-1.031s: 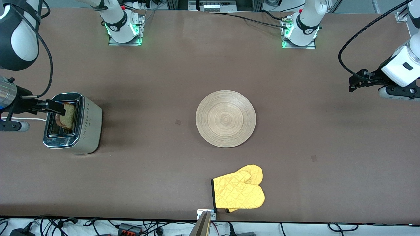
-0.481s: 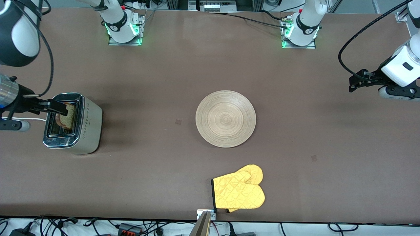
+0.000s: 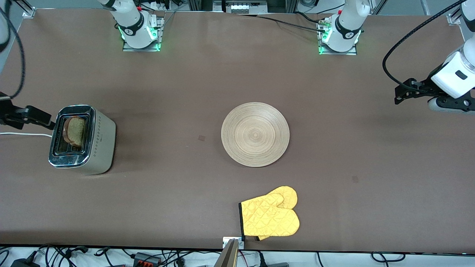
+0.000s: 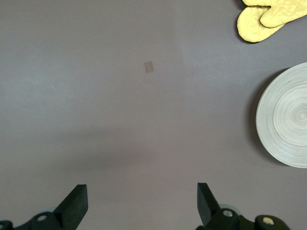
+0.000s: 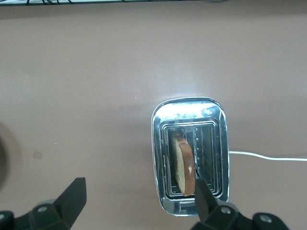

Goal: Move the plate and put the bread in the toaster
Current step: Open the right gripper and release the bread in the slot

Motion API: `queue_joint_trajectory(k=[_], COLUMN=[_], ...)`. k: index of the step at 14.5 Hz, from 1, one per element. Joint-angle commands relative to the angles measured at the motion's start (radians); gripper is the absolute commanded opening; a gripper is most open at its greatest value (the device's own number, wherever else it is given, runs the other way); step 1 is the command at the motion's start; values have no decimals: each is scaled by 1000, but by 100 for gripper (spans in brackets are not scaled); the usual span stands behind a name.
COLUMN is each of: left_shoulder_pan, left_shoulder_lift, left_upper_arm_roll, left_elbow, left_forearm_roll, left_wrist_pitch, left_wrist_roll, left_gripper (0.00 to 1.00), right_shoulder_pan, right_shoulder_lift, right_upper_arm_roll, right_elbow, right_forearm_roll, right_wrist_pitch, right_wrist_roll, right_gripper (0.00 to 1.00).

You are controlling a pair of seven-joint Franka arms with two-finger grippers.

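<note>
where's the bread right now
The bread stands in a slot of the toaster at the right arm's end of the table, its top sticking out. The open right gripper is above it, not touching.

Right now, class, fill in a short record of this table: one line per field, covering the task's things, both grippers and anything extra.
bread: standing in one slot of the toaster, top edge showing
toaster: at the right arm's end of the table, white cord attached
plate: mid-table, nothing on it
oven mitt: yellow, nearer the front camera than the plate
right gripper: open, up over the toaster, holding nothing
left gripper: open, waiting over bare table at the left arm's end
</note>
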Motion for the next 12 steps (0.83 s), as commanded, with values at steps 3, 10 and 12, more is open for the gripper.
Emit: queue_joint_trajectory(k=[3, 10, 12], left_shoulder_pan=[-3, -4, -4], left_shoulder_lift=[-9, -9, -9], left_upper_arm_roll=[-1, -1, -1], left_elbow=[9, 9, 9], left_forearm_roll=[15, 15, 15], left_wrist_pitch=[-16, -16, -16], left_wrist_roll=[10, 10, 10], left_gripper=[100, 100, 100], right_shoulder_pan=[8, 46, 31], right_shoulder_lift=[-33, -47, -45], right_upper_arm_roll=[-2, -51, -38], right_elbow=[-41, -58, -58], right_forearm_roll=[-18, -16, -16], right_wrist_pitch=[-2, 8, 16], right_wrist_roll=[14, 3, 2], right_gripper=[100, 100, 100])
